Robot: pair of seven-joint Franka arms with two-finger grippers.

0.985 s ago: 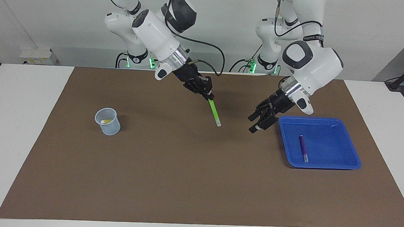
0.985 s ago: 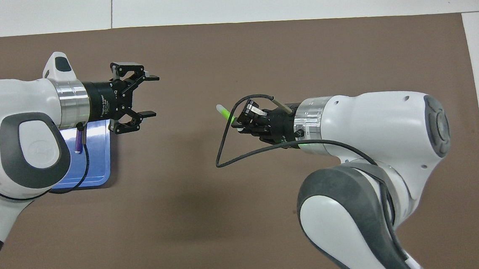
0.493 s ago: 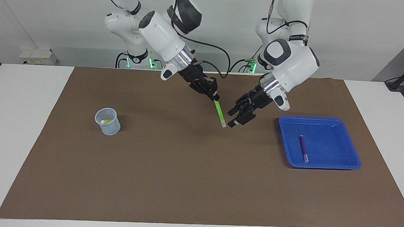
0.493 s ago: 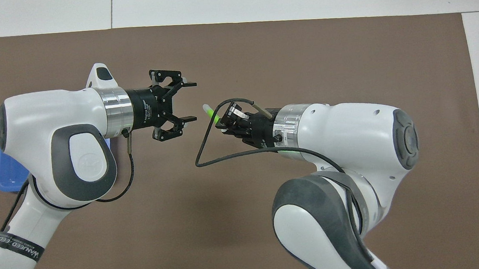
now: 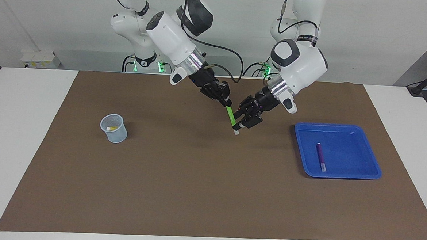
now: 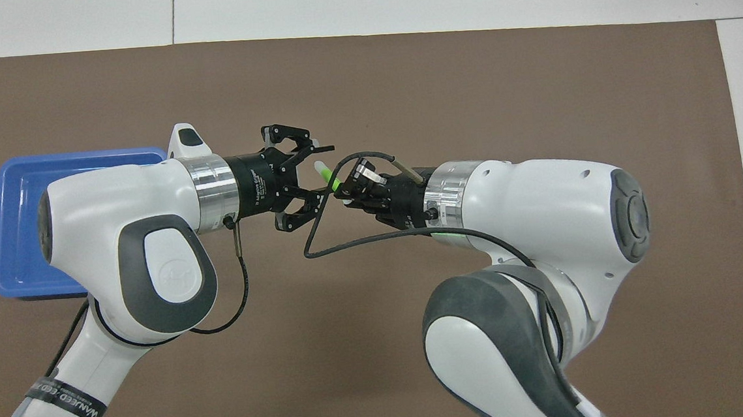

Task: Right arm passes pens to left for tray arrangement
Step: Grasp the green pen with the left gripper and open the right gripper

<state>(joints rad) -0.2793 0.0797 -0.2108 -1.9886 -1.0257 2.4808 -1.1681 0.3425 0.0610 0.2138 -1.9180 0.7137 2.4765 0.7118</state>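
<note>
Done: slim purple marker pen (image 5: 320,157) lying in shallow bright-blue plastic tray (image 5: 369,142) | Now: right gripper (image 5: 226,101) clenched on green marker pen (image 5: 230,115) over mid-desk, left gripper (image 5: 239,123) around it, grip unclear | Left: yellow marker pen (image 5: 112,128) in pale translucent cup (image 5: 114,134)

Brown mat (image 5: 202,192) over a white counter (image 5: 19,131). Bright blue tray (image 5: 368,171) toward the left arm's edge of the mat, with a purple pen (image 5: 320,156), pale at one end, in it. Translucent pale-blue cup (image 5: 114,128) toward the right arm's edge, showing a yellow pen (image 5: 111,128) with a whitish end inside. Lime-green pen (image 5: 230,115), whitish at its lower tip, up over the mat's middle. White arms with grey patches and silver wrist rings; black left claw (image 5: 239,122), black right claw (image 5: 224,101). Black cables. Green lights at the arm bases by the counter's robot-side edge.
</note>
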